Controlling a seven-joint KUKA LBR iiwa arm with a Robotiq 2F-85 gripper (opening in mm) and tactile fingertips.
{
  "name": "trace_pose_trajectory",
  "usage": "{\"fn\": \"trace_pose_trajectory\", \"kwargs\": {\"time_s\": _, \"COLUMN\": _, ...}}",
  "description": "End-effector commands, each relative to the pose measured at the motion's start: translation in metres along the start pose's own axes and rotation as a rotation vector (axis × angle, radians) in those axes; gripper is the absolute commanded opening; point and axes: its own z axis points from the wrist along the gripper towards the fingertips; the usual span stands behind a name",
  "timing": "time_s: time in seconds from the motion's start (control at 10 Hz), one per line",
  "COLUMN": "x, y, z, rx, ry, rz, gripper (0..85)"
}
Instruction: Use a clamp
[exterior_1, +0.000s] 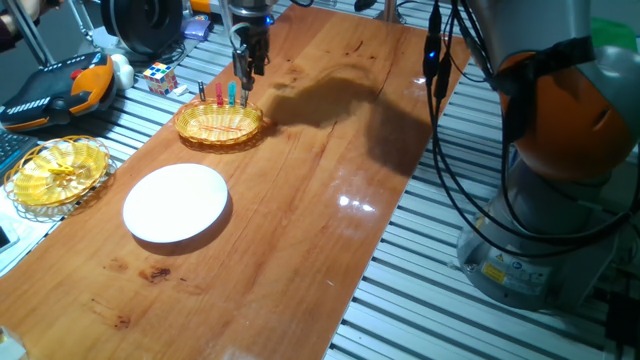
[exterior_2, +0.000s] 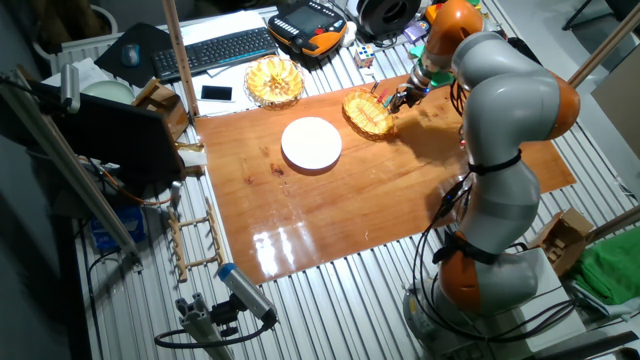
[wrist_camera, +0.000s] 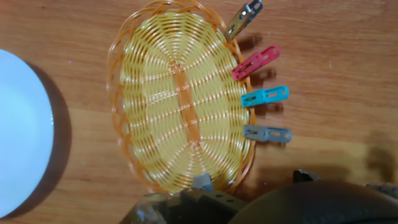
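The clamp (wrist_camera: 267, 133) is a small grey peg clipped on the rim of an oval yellow wicker basket (wrist_camera: 149, 93). It is the nearest to me in a row with a teal peg (wrist_camera: 265, 96), a red peg (wrist_camera: 256, 62) and a dark peg (wrist_camera: 244, 18). In one fixed view the clamp (exterior_1: 243, 99) stands upright on the basket (exterior_1: 218, 124). My gripper (exterior_1: 248, 66) hangs just above and behind it, apart from it. In the hand view the gripper (wrist_camera: 252, 180) has its fingertips (wrist_camera: 202, 182) spread, with nothing between them. The other fixed view shows the gripper (exterior_2: 404, 97) beside the basket (exterior_2: 367, 114).
A white plate (exterior_1: 177, 203) lies on the wooden table beside the basket, to its left in the hand view (wrist_camera: 18, 130). Off the table's left edge are a second yellow basket (exterior_1: 60, 170), a Rubik's cube (exterior_1: 160, 76) and an orange-black pendant (exterior_1: 60, 85).
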Motion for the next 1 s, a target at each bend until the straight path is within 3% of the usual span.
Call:
{"fn": "trace_pose_trajectory", "kwargs": {"time_s": 0.0, "x": -0.001, "y": -0.002, "z": 0.001, "rx": 0.0, "ry": 0.0, "rz": -0.003, "gripper": 67.0}}
{"fn": "trace_pose_trajectory", "kwargs": {"time_s": 0.9, "x": -0.018, "y": -0.012, "z": 0.019, "rx": -0.022, "ry": -0.01, "rz": -0.008, "gripper": 67.0}}
